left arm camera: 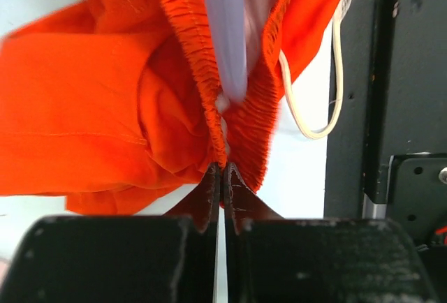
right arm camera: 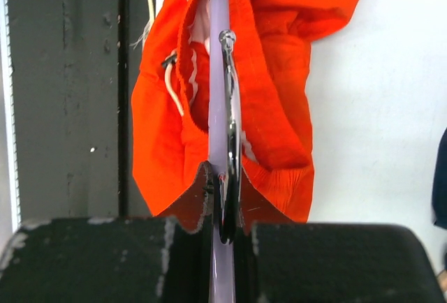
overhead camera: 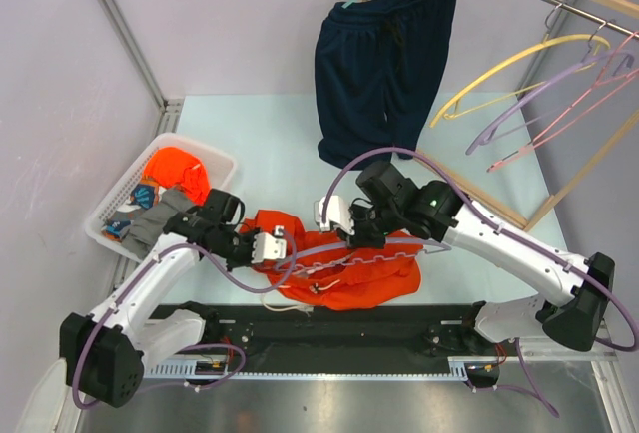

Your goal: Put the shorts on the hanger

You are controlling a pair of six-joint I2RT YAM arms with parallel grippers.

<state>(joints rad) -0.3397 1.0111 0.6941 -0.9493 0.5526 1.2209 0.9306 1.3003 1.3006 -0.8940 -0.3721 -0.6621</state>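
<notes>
While right end effector (right arm camera: 223,186) clamps hanger (right arm camera: 216,52) — left end effector (left arm camera: 221,177) pinches shorts (left arm camera: 91,107) waistband (left arm camera: 187,52).

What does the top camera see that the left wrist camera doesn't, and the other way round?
Only the top view shows the navy shorts hanging up, the white basket, the yellow hanger and the right gripper. Only the left wrist view shows, up close, that the left gripper is pinched shut on the gathered waistband of the orange shorts. Both views show those orange shorts and the pale purple hanger lying along them.
</notes>
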